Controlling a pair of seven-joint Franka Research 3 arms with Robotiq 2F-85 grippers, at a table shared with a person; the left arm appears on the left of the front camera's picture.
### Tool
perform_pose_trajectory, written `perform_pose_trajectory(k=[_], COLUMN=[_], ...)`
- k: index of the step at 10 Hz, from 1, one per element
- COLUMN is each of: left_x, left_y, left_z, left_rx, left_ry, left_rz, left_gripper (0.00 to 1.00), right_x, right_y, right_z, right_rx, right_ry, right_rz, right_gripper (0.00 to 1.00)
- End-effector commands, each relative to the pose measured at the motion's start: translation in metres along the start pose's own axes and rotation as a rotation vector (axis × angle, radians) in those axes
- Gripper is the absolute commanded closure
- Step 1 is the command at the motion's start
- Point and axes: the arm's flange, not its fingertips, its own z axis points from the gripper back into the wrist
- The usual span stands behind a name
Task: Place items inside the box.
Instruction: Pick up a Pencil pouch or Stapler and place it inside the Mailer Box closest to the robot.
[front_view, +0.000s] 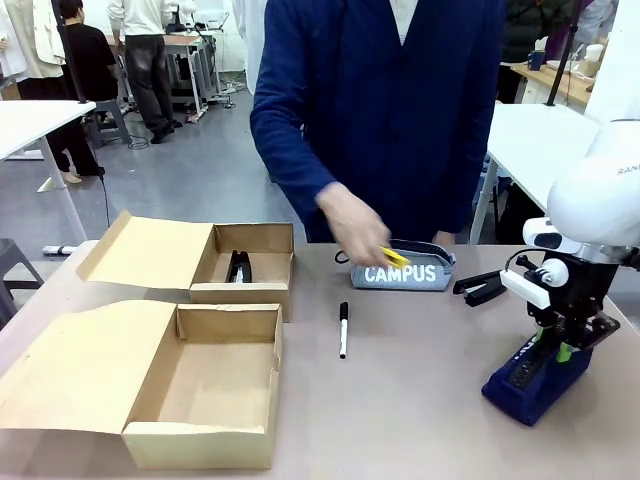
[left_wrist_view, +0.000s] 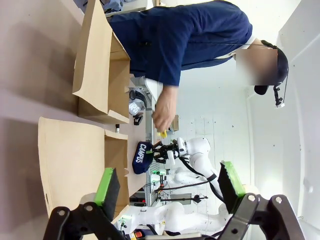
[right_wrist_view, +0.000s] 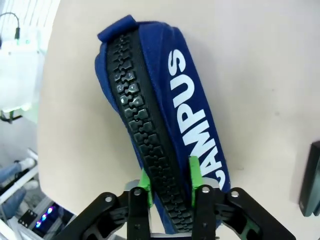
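Note:
My right gripper (front_view: 555, 345) (right_wrist_view: 170, 182) is shut on the zip ridge of the navy-blue "CAMPUS" pencil case (front_view: 533, 377) (right_wrist_view: 165, 125), which rests on the table at the right. The open left gripper (left_wrist_view: 169, 184) holds nothing and looks along the table at the boxes. A marker pen (front_view: 343, 329) lies mid-table. The person's hand (front_view: 350, 222) holds a yellow utility knife (front_view: 396, 257) over the grey "CAMPUS" pencil case (front_view: 405, 270). A black stapler (front_view: 483, 288) lies right of that case. The near box (front_view: 150, 440) is open and empty. The far box (front_view: 240, 292) holds a black item (front_view: 238, 266).
Both cardboard boxes have their lids folded out to the left. The person in a dark blue top (front_view: 390, 100) stands at the far side of the table. Bare tabletop lies between the pen and the navy case. Other tables and people are in the background.

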Motion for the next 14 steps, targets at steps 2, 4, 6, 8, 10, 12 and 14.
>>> perform_pose_trajectory(k=[2,4,6,8,10,12,14], left_x=[-0.004,-0.004,-0.004,-0.004,-0.004,-0.004,-0.004], left_y=[0.000,0.000,0.000,0.000,0.000,0.000,0.000], left_z=[0.000,0.000,0.000,0.000,0.000,0.000,0.000], left_rx=[-0.018,-0.018,-0.018,-0.018,-0.018,-0.018,-0.018], left_ry=[-0.002,-0.002,-0.002,-0.002,-0.002,-0.002,-0.002], left_rz=[-0.021,-0.021,-0.021,-0.021,-0.021,-0.021,-0.021], left_gripper=[0.00,0.00,0.00,0.00,0.00,0.00,0.00], right_x=[0.000,0.002,0.014,0.042,0.053,0.038,0.042], right_y=[0.000,0.005,0.031,0.092,0.135,0.121,0.145], right_z=[0.004,0.013,0.049,0.098,0.107,0.110,0.118], right_rx=[0.009,-0.004,-0.026,0.034,-0.015,0.012,-0.016], right_ry=[-0.009,-0.017,-0.053,-0.112,-0.113,-0.082,-0.107], right_rz=[-0.032,-0.064,-0.222,-0.660,-0.994,-0.710,-0.875], right_gripper=[1.00,1.00,1.00,1.00,1.00,1.00,0.90])
